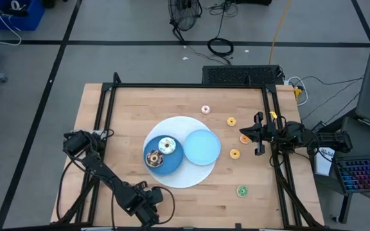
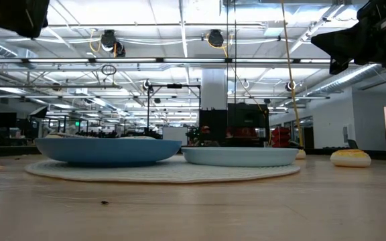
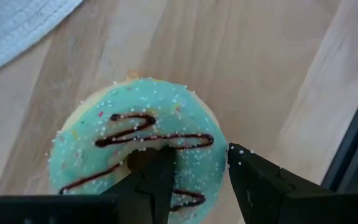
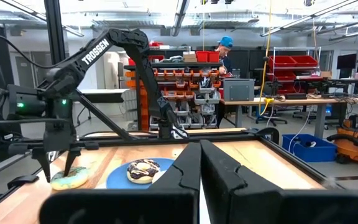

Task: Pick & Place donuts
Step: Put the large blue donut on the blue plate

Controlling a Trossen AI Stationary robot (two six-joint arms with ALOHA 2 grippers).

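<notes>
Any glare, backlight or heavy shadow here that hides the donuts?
High view: even light, soft shadows, plated donuts plain. Low view: bright ceiling lamps behind leave the plates' sides dim. Left wrist view: turquoise donut evenly lit, no glare, at the left end effector.
</notes>
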